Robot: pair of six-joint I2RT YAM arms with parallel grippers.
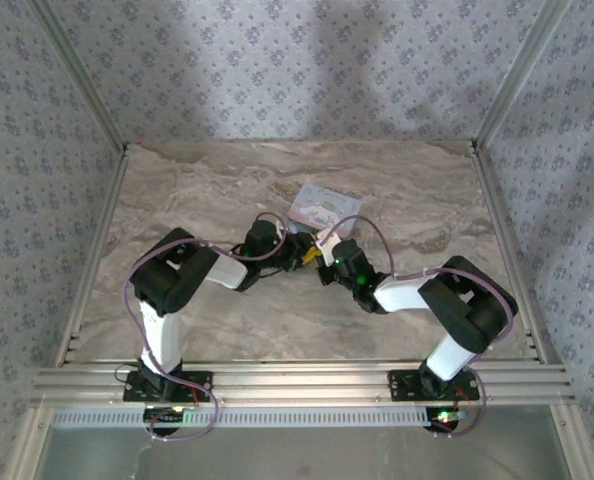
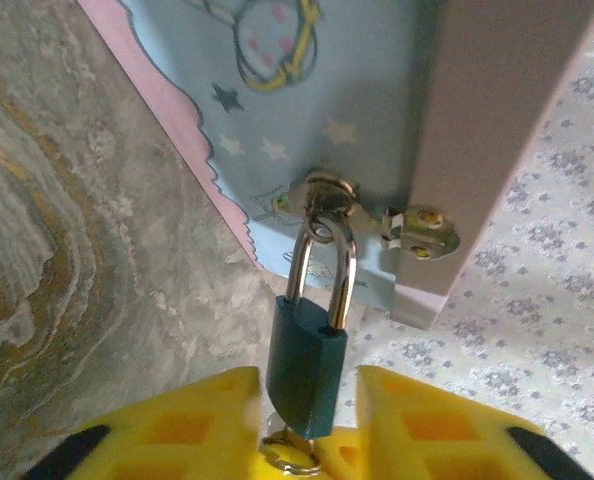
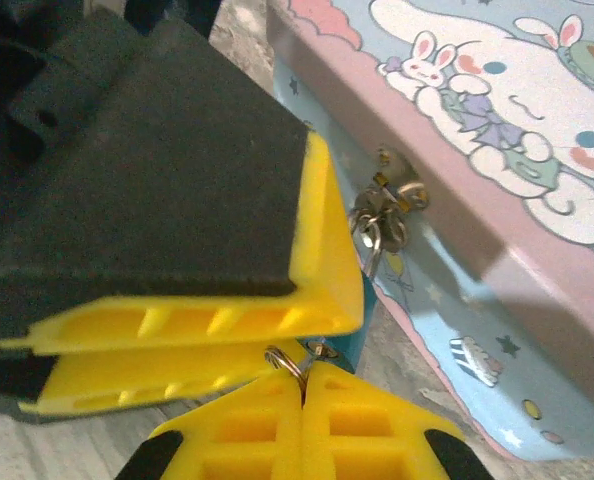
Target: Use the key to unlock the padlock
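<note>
I am pinching the silvery key (image 3: 289,362) in my right hand (image 3: 303,388), the two yellow fingers pressed flat together on it. The key is sitting at the bottom of the padlock (image 2: 305,350). I am holding my left hand open around the padlock's dark blue body, one finger on each side. Its shackle is hanging through the latch (image 2: 329,190) on the front of the pastel box (image 3: 497,130), which is resting on the table (image 2: 77,250).

I am judging the twist to be the risky part. My hold on the key is thin, so it could be slipping out of my fingertips as I turn. If my left hand is gripping too loosely, the whole padlock could be spinning with the key. A hard pull could be dragging the light box across the table.
</note>
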